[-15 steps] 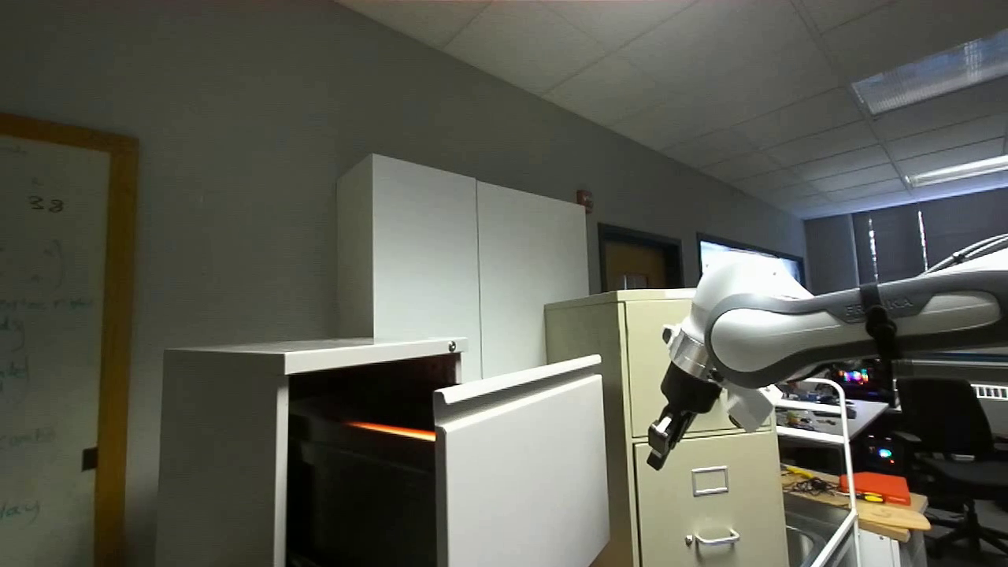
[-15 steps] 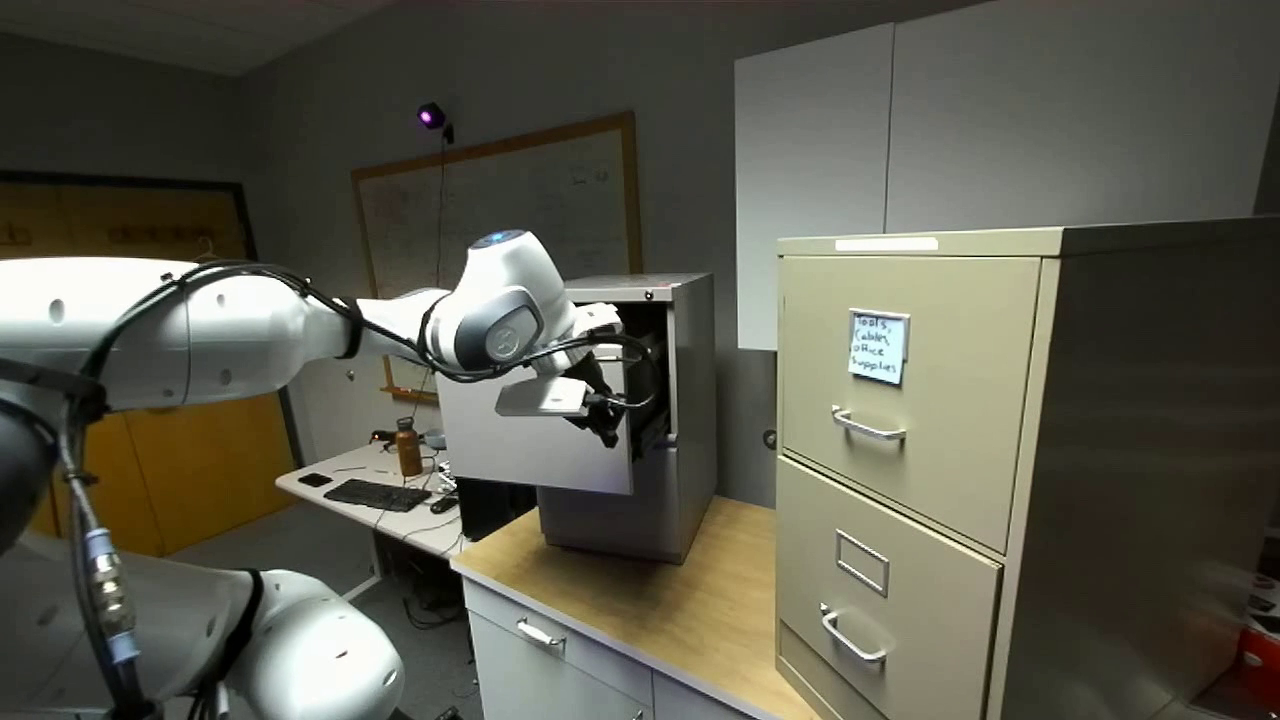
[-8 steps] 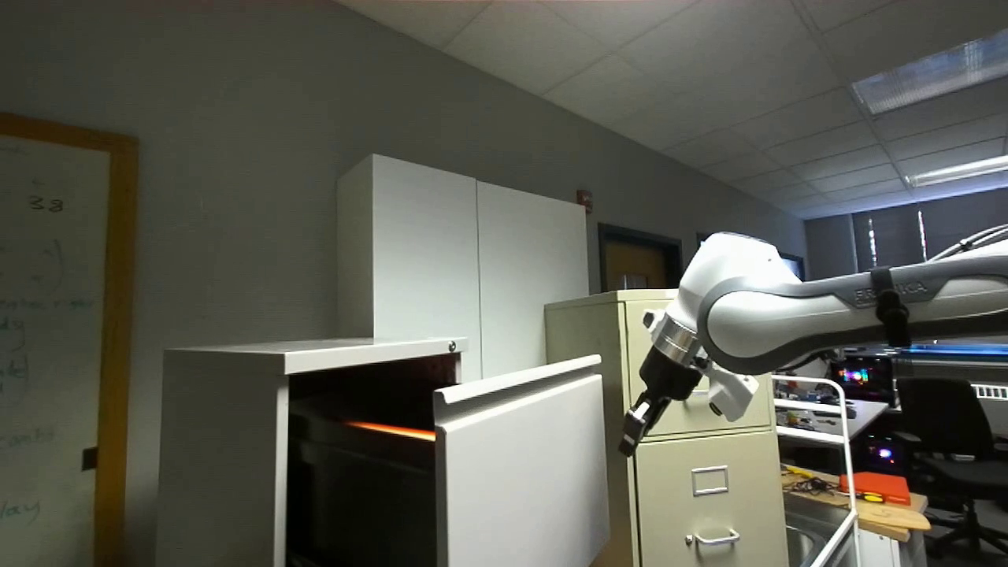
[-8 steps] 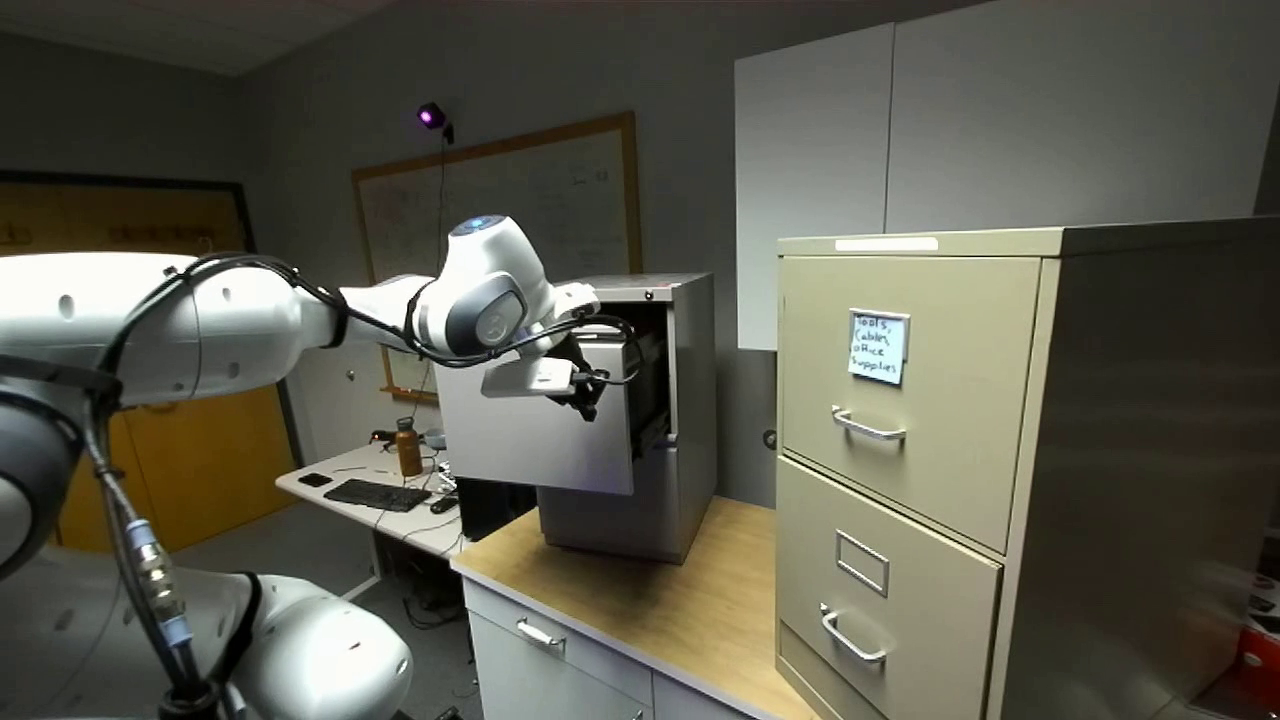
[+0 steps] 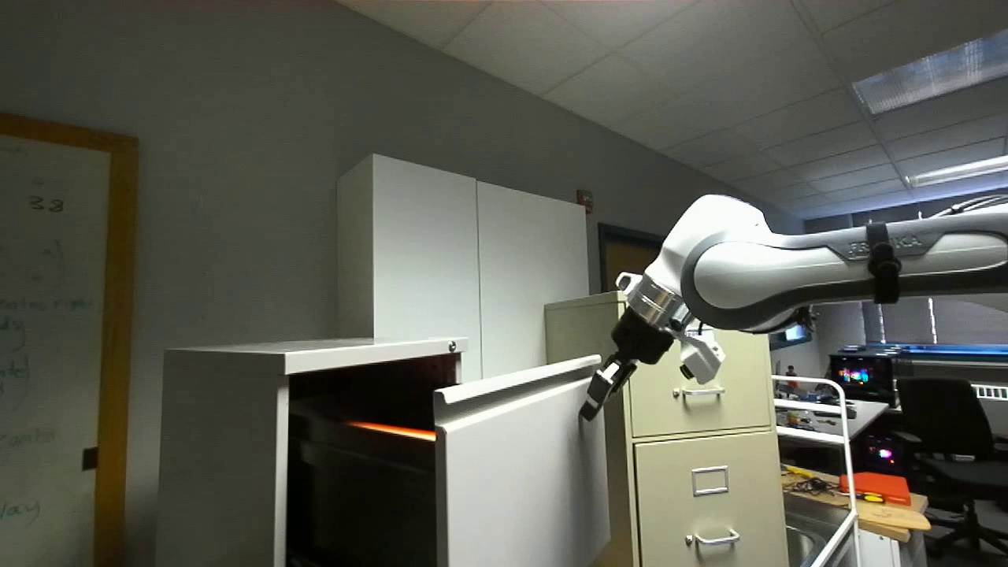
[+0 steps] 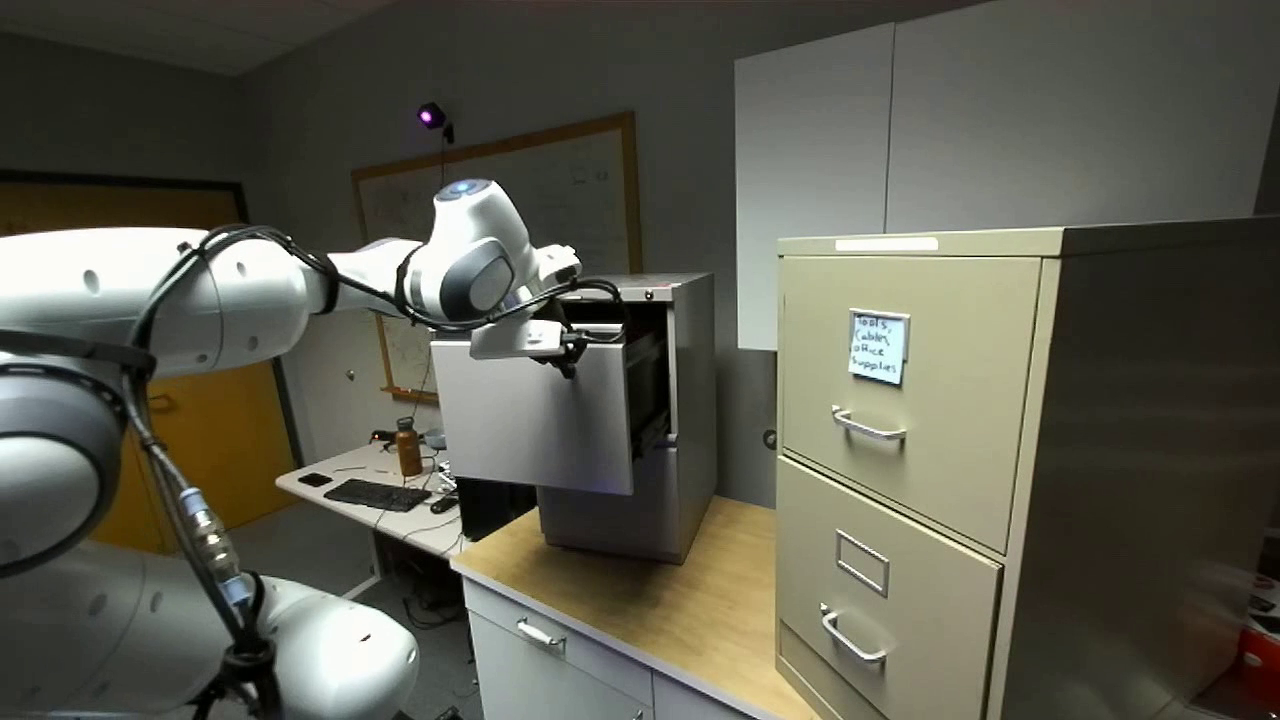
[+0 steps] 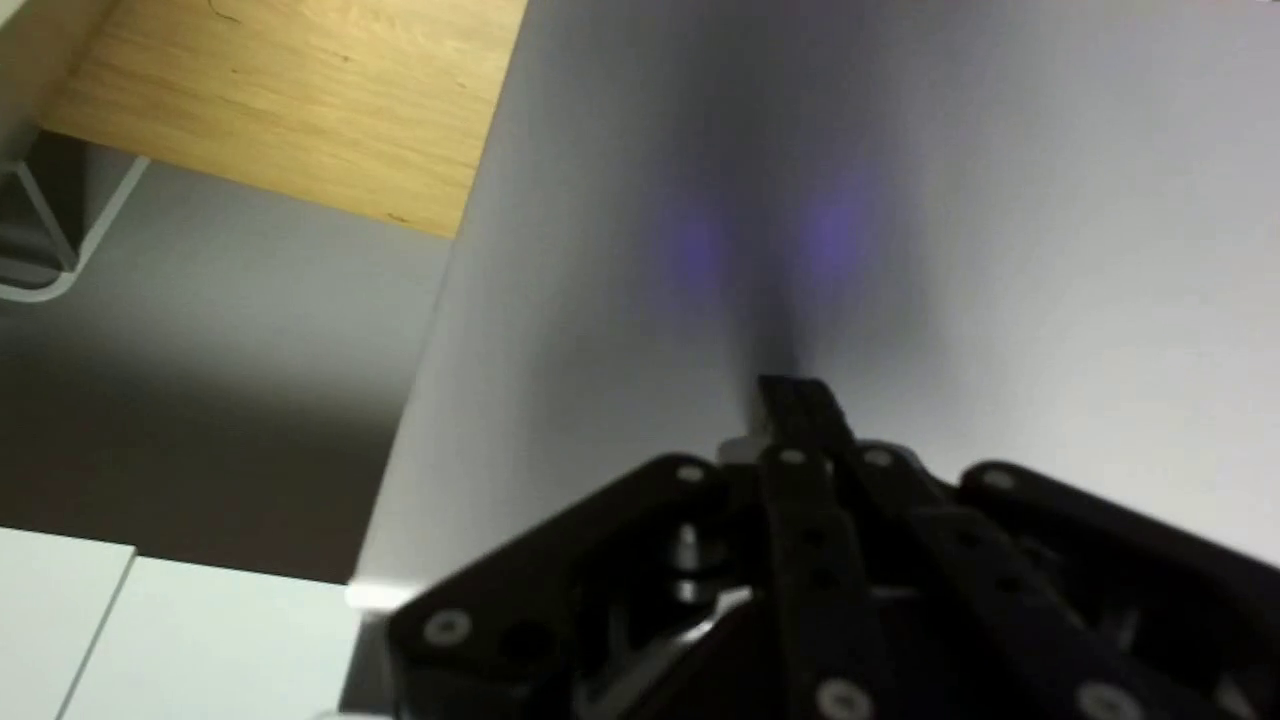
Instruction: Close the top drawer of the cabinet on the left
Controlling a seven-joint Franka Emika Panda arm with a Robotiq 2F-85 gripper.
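Observation:
The top drawer stands pulled out, its flat white front showing in both exterior views (image 5: 524, 472) (image 6: 530, 430), with a dark inside and an orange glow. Its front fills much of the wrist view (image 7: 560, 280). The white cabinet (image 5: 220, 457) behind it also shows in an exterior view (image 6: 695, 420). My gripper (image 5: 589, 411) is shut and empty, tilted down at the upper part of the drawer front. It also shows in an exterior view (image 6: 568, 370) and the wrist view (image 7: 795, 385). I cannot tell whether the fingertips touch the front.
A beige filing cabinet (image 5: 713, 504) stands beside the drawer; it also shows in an exterior view (image 6: 900, 520). A wooden counter (image 6: 650, 610) lies under the white cabinet. A tall white cupboard (image 5: 425, 260) and a white desk (image 6: 350, 470) are nearby.
My gripper has moved up and closer to the drawer front, and its fingertips now overlap the front in both exterior views. The drawer has not visibly moved.

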